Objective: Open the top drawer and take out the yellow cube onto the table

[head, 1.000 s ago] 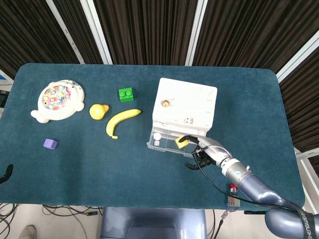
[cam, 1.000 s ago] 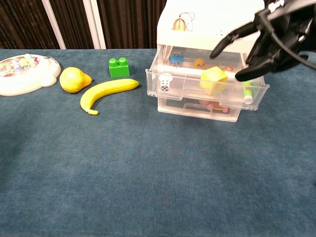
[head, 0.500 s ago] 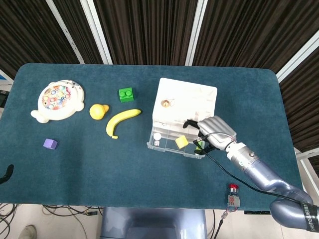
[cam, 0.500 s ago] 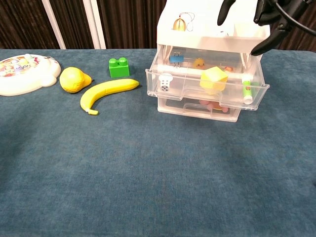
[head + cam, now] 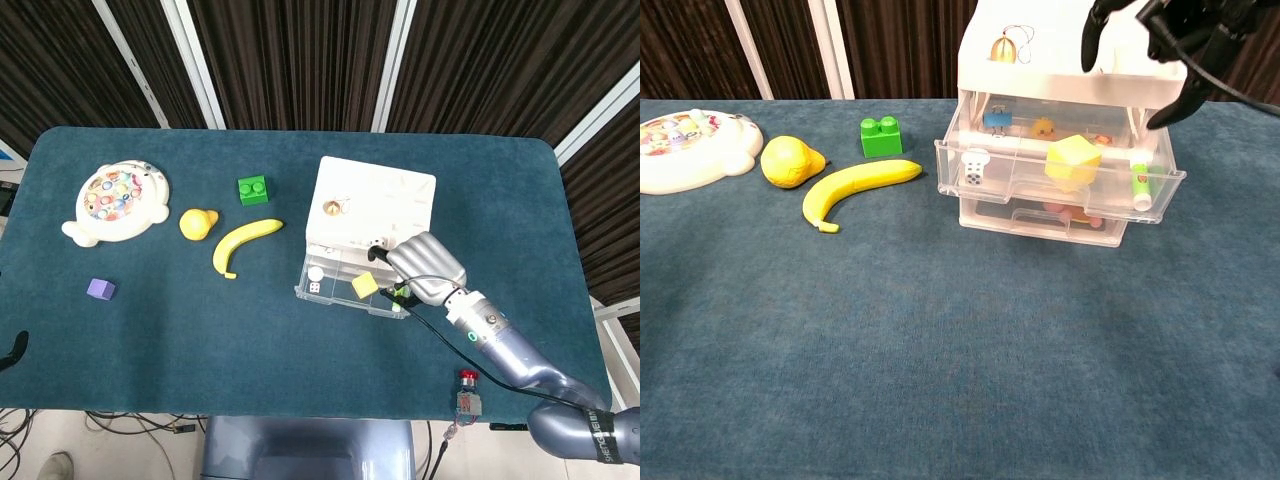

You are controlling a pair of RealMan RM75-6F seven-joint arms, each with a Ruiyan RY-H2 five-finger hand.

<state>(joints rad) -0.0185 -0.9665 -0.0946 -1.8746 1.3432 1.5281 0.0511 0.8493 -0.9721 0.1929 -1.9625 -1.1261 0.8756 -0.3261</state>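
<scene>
The white drawer unit (image 5: 375,205) stands right of the table's middle, and its clear top drawer (image 5: 1060,192) is pulled out. Inside the drawer, right of centre, lies the yellow cube (image 5: 364,285) (image 5: 1073,163), with nothing touching it. My right hand (image 5: 428,265) (image 5: 1160,40) hovers over the right end of the drawer and the unit's front edge, above and to the right of the cube. Its fingers are spread and hold nothing. Only a fingertip of my left hand shows, at the head view's left edge.
The drawer also holds a white die (image 5: 975,168) and a green marker (image 5: 1141,186). Left of the unit lie a banana (image 5: 240,243), a yellow pear (image 5: 197,222), a green brick (image 5: 252,188), a purple cube (image 5: 100,289) and a fishing toy (image 5: 115,201). A small red object (image 5: 468,378) sits near the front edge.
My right hand has risen from the drawer's front rim and drawn back over the drawer's right end. The cube, earlier partly hidden by the fingers, lies uncovered in the drawer.
</scene>
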